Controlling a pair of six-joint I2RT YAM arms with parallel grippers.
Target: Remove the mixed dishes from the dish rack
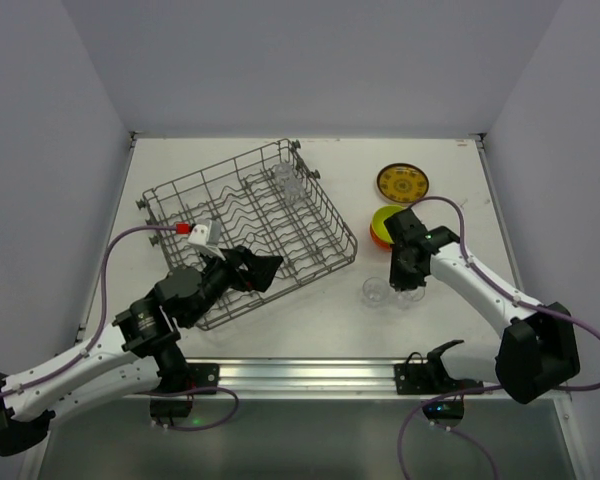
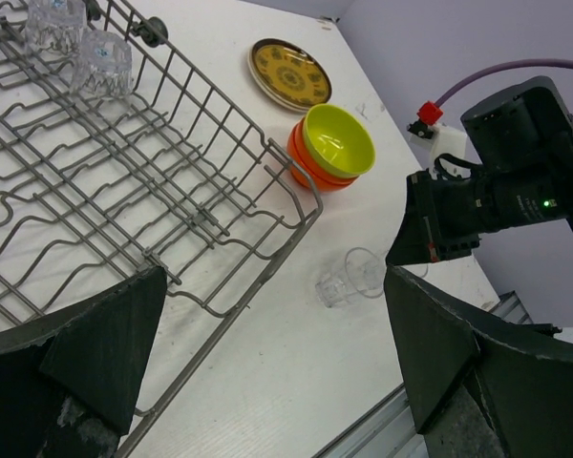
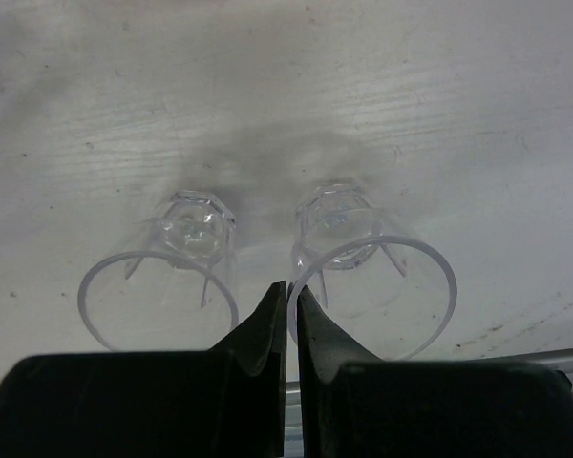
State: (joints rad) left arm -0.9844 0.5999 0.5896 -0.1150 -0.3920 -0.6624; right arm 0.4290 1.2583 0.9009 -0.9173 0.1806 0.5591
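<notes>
Note the right gripper clenched to a slit on the rim of one glass cup, apparently nipping its thin wall to stand it upright on the table just beside a second cup — like with like, near the lime-yellow bowl nested in an orange bowl. Compare the left gripper, splayed wide and empty over the near edge of the dish rack — probably poised for the clear, facet-based cups left in its far corner.

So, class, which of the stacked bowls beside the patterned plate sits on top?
The lime-yellow bowl. It nests inside the orange bowl, which shows only as a rim around and beneath it.
</notes>
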